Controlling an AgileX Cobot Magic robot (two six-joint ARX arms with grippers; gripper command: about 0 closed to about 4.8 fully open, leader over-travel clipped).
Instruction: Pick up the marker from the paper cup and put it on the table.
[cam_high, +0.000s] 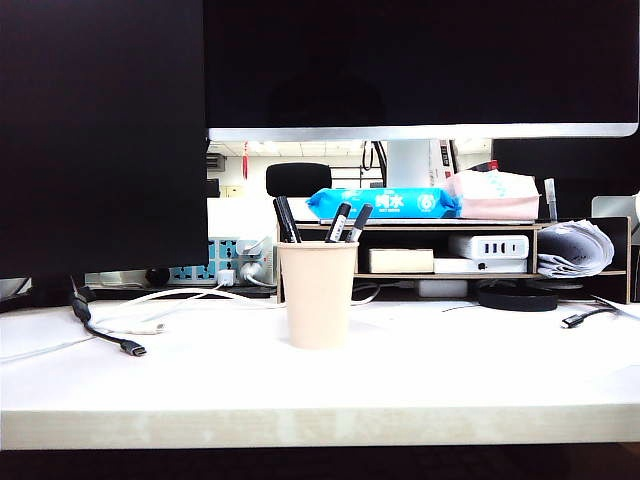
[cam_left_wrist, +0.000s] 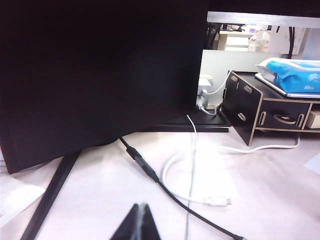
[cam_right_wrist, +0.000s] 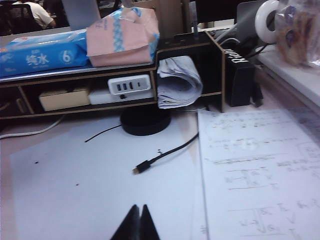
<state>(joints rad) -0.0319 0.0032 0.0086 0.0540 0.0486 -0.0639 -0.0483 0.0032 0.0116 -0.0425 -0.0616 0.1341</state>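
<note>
marker (cam_high: 286, 219) is standing in the paper cup (cam_high: 318, 294) mid-table (cam_high: 450, 370) | nothing is done yet, all picking is waiting | left gripper (cam_left_wrist: 139, 220) and right gripper (cam_right_wrist: 138, 220) are pinching tight on nothing, far from the cup

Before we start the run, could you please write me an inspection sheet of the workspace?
Surface: white table, bare in front.
Job's things: paper cup upright at centre; all-black marker inside with two grey-banded markers.
Clutter: handwritten sheet, paper roll in the shelf riser, blue wipes pack on top.
Grippers: left gripper shut, near the monitor foot; right gripper shut, over the right side; neither near the cup.
Cables: black cable and white cable left, black cable right.
Surroundings: dark monitors, office behind.
</note>
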